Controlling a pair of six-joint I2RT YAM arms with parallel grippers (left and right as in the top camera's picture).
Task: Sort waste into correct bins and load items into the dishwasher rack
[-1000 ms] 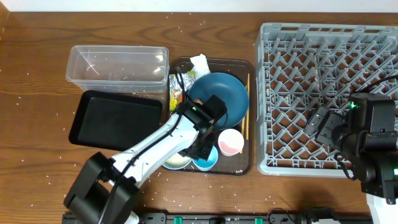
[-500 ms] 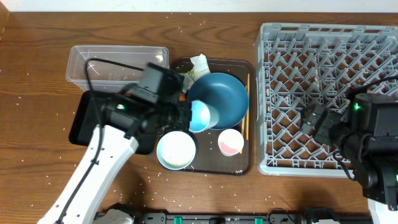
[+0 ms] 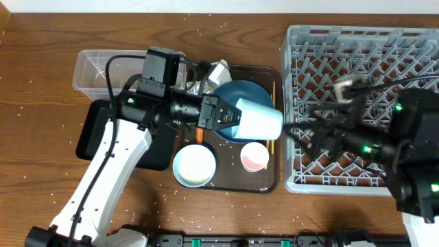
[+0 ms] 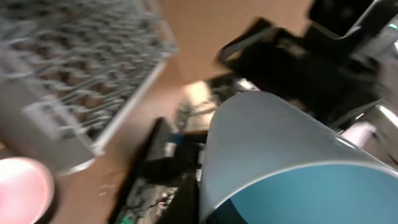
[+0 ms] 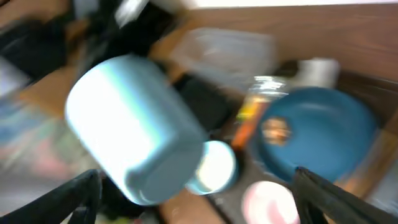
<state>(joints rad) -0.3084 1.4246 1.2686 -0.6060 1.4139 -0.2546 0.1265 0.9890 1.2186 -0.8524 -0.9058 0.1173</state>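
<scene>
Light-blue cup (image 3: 259, 122) | left gripper (image 3: 234, 118) clamped on it, sideways | right gripper (image 3: 300, 134) spread wide, blurred

small light-blue cup (image 3: 259, 122) aloft, tipped sideways, over right rim of large blue bowl (image 3: 245, 95)

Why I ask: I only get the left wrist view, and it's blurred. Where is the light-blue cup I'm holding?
Observer: The light-blue cup lies on its side in the left claw, above the brown tray's right half.
Operator: And the other arm?
Observer: The right claw reaches from over the rack toward that cup.
Operator: Is it open?
Observer: Yes, its fingers are spread wide.
</scene>
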